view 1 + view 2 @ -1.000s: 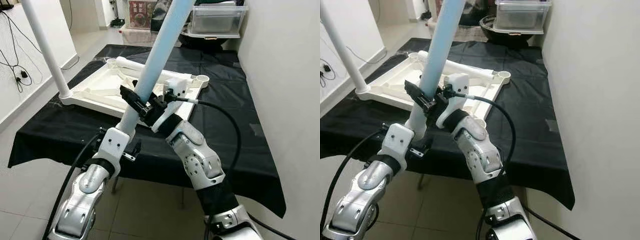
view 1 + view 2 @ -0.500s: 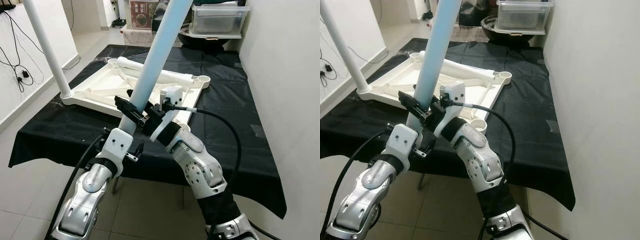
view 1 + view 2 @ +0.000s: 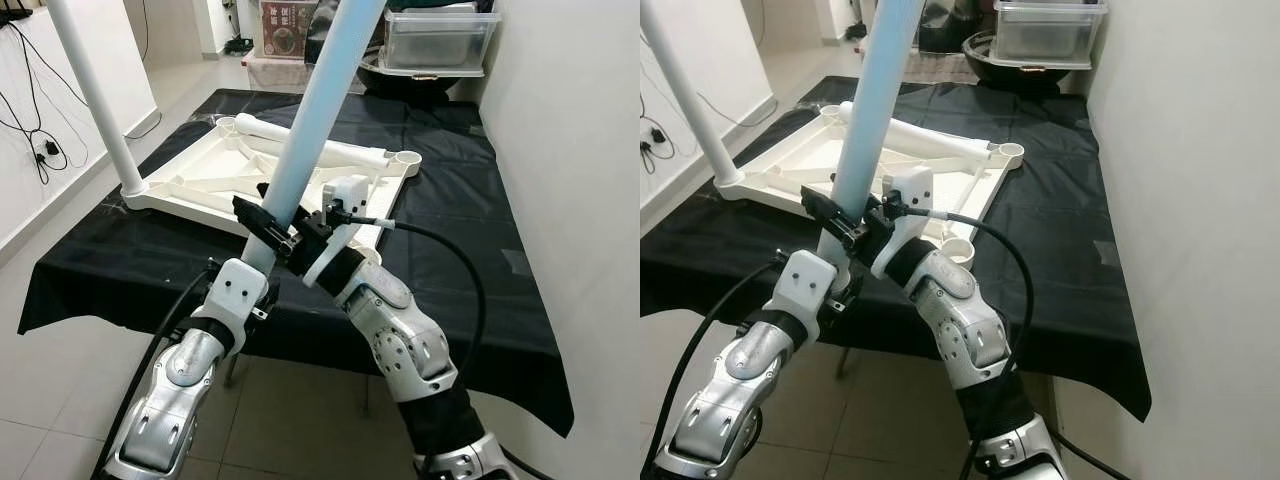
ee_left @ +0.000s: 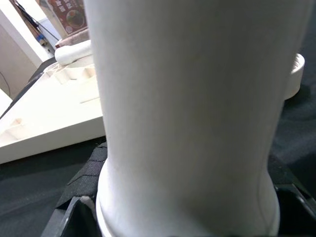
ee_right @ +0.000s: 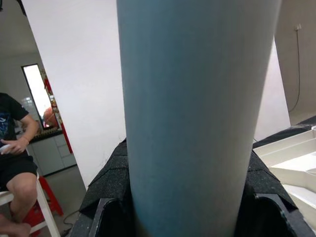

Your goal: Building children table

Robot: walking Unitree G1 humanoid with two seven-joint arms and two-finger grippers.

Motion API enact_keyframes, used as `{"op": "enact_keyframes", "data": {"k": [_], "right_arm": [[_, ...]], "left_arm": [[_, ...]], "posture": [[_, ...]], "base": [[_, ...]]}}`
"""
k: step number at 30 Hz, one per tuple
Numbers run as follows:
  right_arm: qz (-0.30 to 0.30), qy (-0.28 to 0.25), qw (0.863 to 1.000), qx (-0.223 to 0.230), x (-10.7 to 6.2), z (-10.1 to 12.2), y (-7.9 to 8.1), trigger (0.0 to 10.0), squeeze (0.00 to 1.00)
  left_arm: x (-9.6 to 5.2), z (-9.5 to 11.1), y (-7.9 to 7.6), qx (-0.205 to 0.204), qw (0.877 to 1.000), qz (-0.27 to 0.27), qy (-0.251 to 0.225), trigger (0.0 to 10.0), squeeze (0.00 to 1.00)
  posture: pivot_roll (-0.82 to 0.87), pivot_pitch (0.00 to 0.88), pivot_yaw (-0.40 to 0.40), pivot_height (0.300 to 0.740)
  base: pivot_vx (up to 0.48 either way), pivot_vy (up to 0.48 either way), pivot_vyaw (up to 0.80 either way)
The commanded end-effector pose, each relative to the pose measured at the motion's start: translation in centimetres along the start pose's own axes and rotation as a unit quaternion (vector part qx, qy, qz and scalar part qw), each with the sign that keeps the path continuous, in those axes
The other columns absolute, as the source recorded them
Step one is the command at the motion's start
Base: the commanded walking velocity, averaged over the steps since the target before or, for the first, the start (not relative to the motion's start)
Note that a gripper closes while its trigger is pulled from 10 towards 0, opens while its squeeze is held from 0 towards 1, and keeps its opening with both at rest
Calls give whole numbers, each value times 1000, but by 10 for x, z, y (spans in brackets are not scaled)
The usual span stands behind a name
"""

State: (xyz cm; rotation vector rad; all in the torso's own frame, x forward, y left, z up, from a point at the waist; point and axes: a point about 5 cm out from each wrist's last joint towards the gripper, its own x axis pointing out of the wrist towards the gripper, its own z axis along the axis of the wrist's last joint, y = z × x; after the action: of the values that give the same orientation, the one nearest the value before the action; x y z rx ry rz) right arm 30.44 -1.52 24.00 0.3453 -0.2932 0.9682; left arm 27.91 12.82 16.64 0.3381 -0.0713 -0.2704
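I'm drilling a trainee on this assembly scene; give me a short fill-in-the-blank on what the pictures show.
1. Both grippers are shut on the pale blue ____.
2. The white tabletop lies upside down on a ____ cloth.
3. The left gripper grips the tube ____ than the right gripper.
4. One white leg already stands ____ in a corner socket.

Missing words: tube; black; lower; upright

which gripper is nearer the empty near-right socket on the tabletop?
Left. The right gripper clamps the table leg well above that socket's height; the left gripper grips lower, nearer to it.
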Motion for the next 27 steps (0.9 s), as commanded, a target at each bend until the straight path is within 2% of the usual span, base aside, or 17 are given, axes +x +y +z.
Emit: {"op": "enact_keyframes", "data": {"k": [1,2,3,4,5,9,10,11,22,23,26,27], "right_arm": [[21,4,1000,2,3,0,8,10000,0],[22,5,1000,2,3,0,8,10000,75],[24,5,1000,-2,3,0,8,10000,600],[25,4,1000,-4,4,0,8,10000,600],[28,5,1000,-4,4,0,9,10000,1000],[27,7,1000,-5,4,-1,9,10000,1000],[28,10,1000,-6,3,-2,10,10000,863],[29,13,999,-6,3,-2,11,10000,0],[30,18,999,-5,5,-4,15,10000,0],[31,18,999,-4,6,-4,16,4157,0],[31,18,999,-4,6,-4,16,4157,0],[32,18,999,-3,6,-4,17,0,0]], "left_arm": [[-1,-6,-5,7,1000,-12,11,10000,0],[-1,-6,-4,8,1000,-12,11,10000,0],[-1,-7,-4,8,1000,-11,11,10000,0],[-1,-7,-4,8,1000,-11,12,10000,0],[-1,-8,-4,9,1000,-12,12,10000,0],[-1,-8,-4,9,1000,-12,12,10000,0],[-2,-8,-5,10,1000,-13,11,10000,0],[-2,-8,-5,9,1000,-14,11,10000,0],[-2,-10,-11,9,1000,-21,13,10000,0],[-2,-10,-12,9,1000,-22,13,10000,0],[-3,-10,-13,9,1000,-23,13,10000,0],[-3,-10,-13,8,1000,-23,13,10000,0]], "posture": [[-1,61,15,740],[-1,61,15,740],[-1,61,15,740],[-1,61,15,740],[-1,56,15,740],[-1,56,15,740],[1,56,15,740],[0,55,13,740],[-1,63,14,740],[-1,64,13,740],[-1,64,13,740],[-1,64,13,740]], "base": [[0,0,0],[0,0,0],[0,0,0],[0,0,0],[0,0,0],[0,0,0],[0,0,0],[0,0,0],[0,0,0],[0,0,0],[0,0,0],[0,0,0]]}}
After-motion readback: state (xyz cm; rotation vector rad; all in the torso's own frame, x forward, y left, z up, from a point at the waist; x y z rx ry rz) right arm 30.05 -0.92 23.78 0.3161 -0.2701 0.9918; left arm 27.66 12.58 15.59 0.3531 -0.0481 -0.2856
